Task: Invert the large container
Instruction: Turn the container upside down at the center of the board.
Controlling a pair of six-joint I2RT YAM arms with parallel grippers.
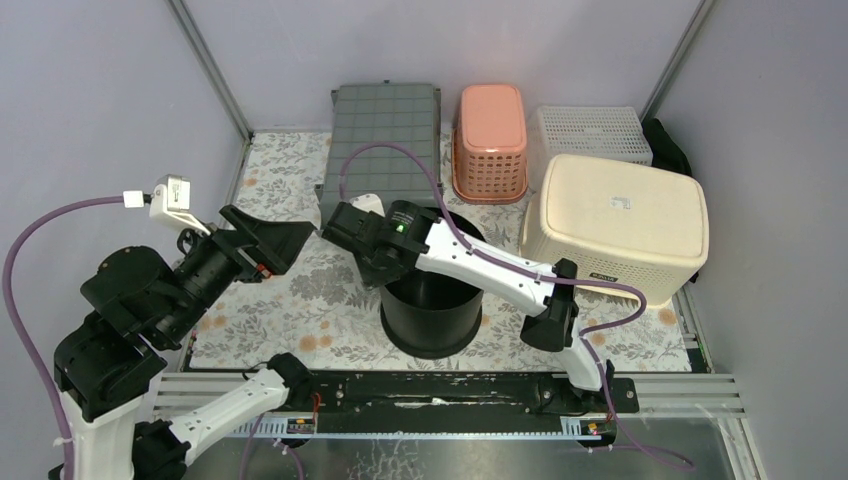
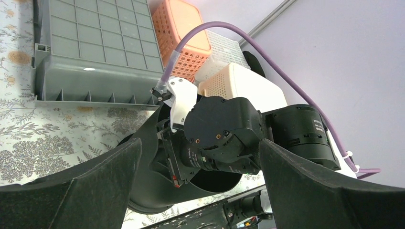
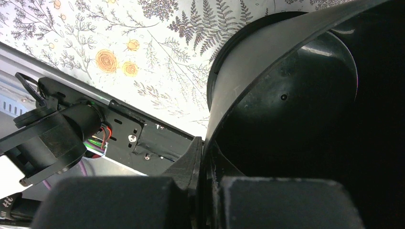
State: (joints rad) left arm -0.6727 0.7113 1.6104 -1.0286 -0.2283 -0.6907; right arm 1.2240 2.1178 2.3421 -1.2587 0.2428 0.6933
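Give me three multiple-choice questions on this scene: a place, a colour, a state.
1. The black bucket stands: A on the floral mat; B on a shelf; C on the floor.
2. The basket beside the grey crate is: A blue; B salmon pink; C green.
3. The right jaws are: A wide open; B shut on the bucket's rim; C out of view.
A: the mat lies around its base. B: its weave is salmon. B: the wrist view shows them pinching the wall.
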